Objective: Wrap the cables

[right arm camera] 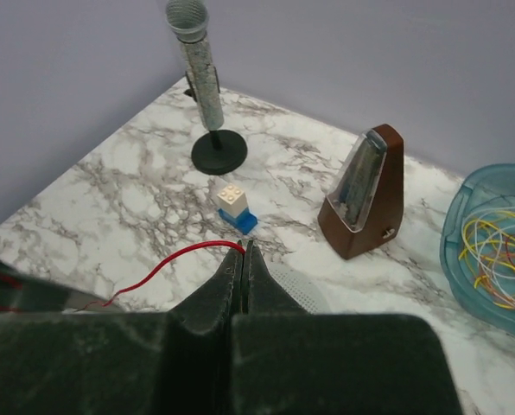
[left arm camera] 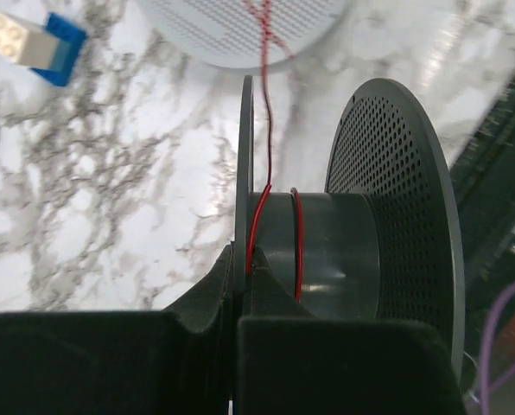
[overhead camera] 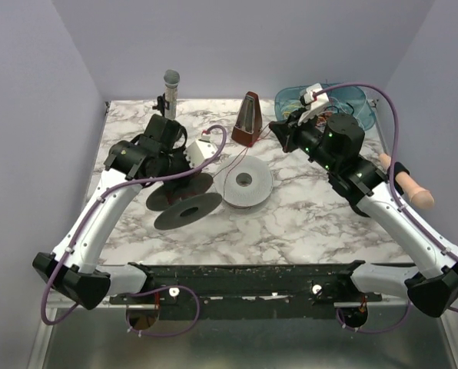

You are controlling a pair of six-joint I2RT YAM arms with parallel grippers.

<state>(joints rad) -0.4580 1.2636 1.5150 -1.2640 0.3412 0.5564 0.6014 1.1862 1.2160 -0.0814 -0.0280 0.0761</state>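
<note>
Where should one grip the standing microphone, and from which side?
Probably the microphone by its slim upright body, below the mesh head, approached horizontally from the front, because walls stand close behind it. Its round base lies too flat to pinch.

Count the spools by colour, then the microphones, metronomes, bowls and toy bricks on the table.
Dark spool: 1
White spool: 1
Microphone: 1
Metronome: 1
Bowl: 1
Toy bricks: 2
Total: 7

Thin red cable (left arm camera: 265, 104), looped twice around the hub of the dark spool (left arm camera: 387, 216), then drawn straight across the white spool (left arm camera: 232, 35). Further along, pinched in the right claw (right arm camera: 244, 251), curving left. Multicoloured tangle of cables (right arm camera: 499, 251) in the blue bowl (right arm camera: 448, 238).
</note>
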